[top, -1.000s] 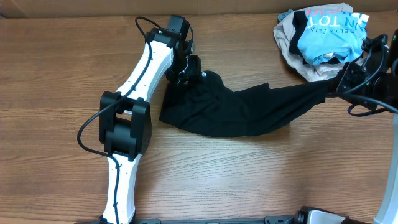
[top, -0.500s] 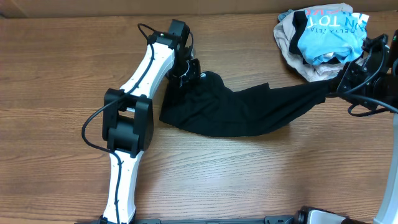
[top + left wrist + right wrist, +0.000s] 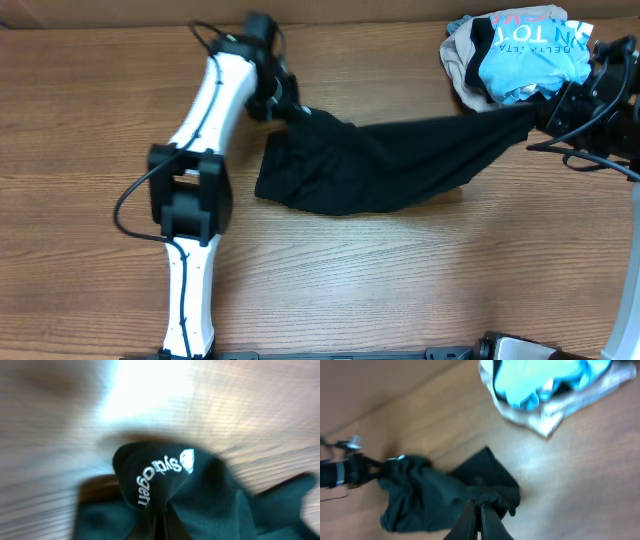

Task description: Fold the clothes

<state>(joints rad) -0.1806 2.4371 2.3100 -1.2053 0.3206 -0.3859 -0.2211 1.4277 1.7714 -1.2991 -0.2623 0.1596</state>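
Note:
A black garment (image 3: 380, 165) is stretched across the middle of the wooden table between both arms. My left gripper (image 3: 289, 107) is shut on its upper left corner. In the left wrist view the cloth (image 3: 200, 500) bunches between the closed jaws, and white lettering (image 3: 159, 479) shows on the fold. My right gripper (image 3: 541, 115) is shut on the garment's right end. In the right wrist view its fingers (image 3: 470, 521) pinch a thick hem, and the dark cloth (image 3: 427, 492) trails away to the left.
A heap of other clothes (image 3: 515, 50), light blue, beige and black, lies at the back right corner, just behind my right gripper, also in the right wrist view (image 3: 545, 385). The left arm's white links (image 3: 195, 190) run down the table's left side.
My left gripper has shut on the garment's corner and pulled it up and to the left. The right gripper has shifted slightly back, and the cloth now hangs tauter between them.

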